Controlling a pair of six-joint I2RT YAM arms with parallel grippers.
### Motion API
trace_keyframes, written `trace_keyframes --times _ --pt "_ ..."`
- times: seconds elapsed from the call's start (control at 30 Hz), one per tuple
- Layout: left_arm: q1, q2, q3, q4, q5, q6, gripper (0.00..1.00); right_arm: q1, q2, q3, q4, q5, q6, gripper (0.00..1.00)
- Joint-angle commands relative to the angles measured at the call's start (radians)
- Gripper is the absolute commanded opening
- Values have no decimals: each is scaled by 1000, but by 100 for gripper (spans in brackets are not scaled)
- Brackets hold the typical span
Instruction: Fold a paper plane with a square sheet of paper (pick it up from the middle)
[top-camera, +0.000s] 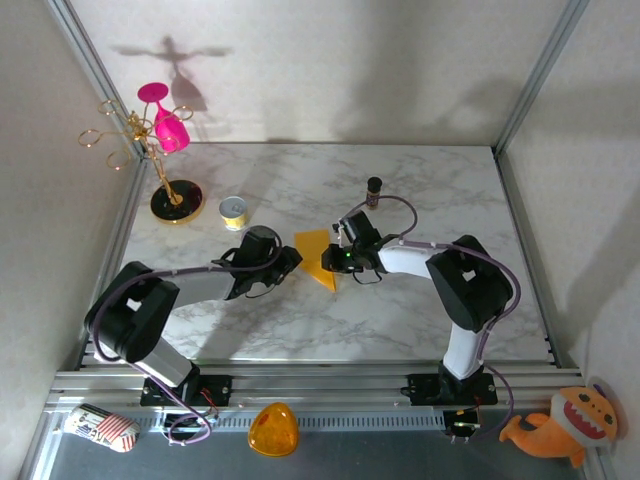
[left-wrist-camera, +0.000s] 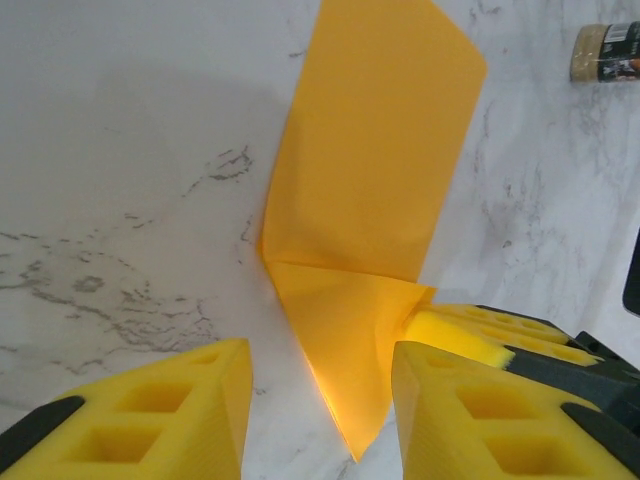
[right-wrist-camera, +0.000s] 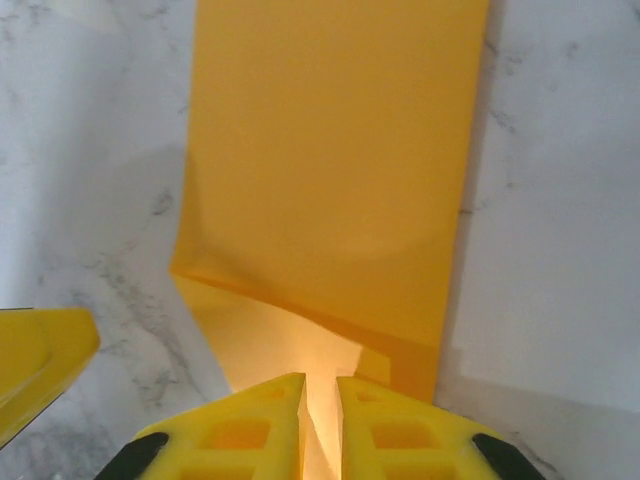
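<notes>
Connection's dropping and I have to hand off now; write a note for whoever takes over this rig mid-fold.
Left gripper: open, fingers either side of the pointed tip of the square sheet of paper, not gripping.
Right gripper: jaws nearly closed around a folded flap; grip uncertain.
Paper: a creased wedge, mid-table between both grippers.
Done: early folds.
Left: narrow it into a dart with a centre crease.

The white, marble-patterned desk (top-camera: 300, 320) carries a folded orange-yellow sheet of paper (top-camera: 317, 256) near its middle. Farther back stand a small yellow round tin (top-camera: 233, 211) and a dark little bottle (top-camera: 374, 190). At the back left is a gold wire stand (top-camera: 176, 200) on a black base.
</notes>
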Motion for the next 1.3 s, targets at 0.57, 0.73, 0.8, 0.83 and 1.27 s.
trace_keyframes --times 0.57,0.73,0.8,0.83,1.27 --pt "3 143 85 28 44 -15 30 -6 57 7 -77 52 17 20" --pt "5 157 88 47 56 -11 29 -6 60 10 -79 50 17 20" --pt "5 162 93 57 66 -6 26 -6 61 11 -79 48 16 19" --pt "5 163 98 58 68 -1 24 -6 63 12 -80 47 14 20" --pt "34 184 120 55 109 84 20 -6 72 18 -87 45 7 19"
